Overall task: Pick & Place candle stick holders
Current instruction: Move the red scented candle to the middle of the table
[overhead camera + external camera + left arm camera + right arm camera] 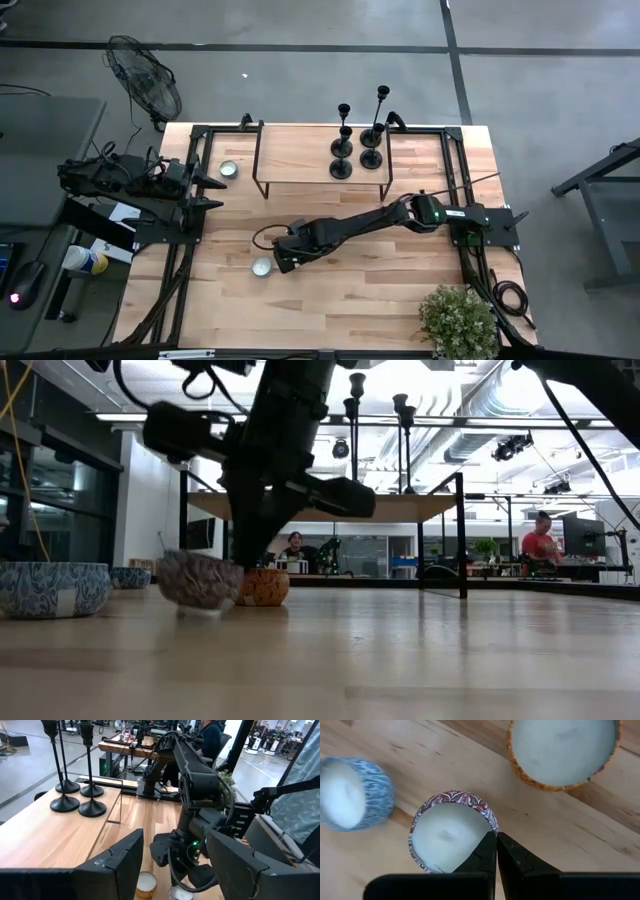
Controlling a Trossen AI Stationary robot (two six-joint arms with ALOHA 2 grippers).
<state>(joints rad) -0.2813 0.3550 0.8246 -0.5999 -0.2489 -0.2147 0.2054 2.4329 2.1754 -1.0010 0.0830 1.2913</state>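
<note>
Four black candlestick holders [358, 140] stand on their round bases on a raised wooden shelf [300, 150] at the far middle of the table; they also show in the left wrist view [77, 802]. My right gripper [496, 851] reaches to the table's middle [284, 262], far from the holders, and is shut on a red-patterned candle bowl [451, 834]. My left gripper [208, 190] waits open and empty at the table's left edge. My right gripper pinches the red-patterned bowl's rim [491, 826] between its two fingers, one finger over the wax and one outside the wall. The fingers come from above, pointing down. In the low view the bowl [200, 581] sits tilted under the gripper, low at the table top.
A blue-patterned candle bowl [351, 792] and an orange one [564, 750] stand close beside the held bowl. Another small bowl [229, 169] sits at the far left. A potted plant [458, 322] stands at the near right corner. People show in the room beyond.
</note>
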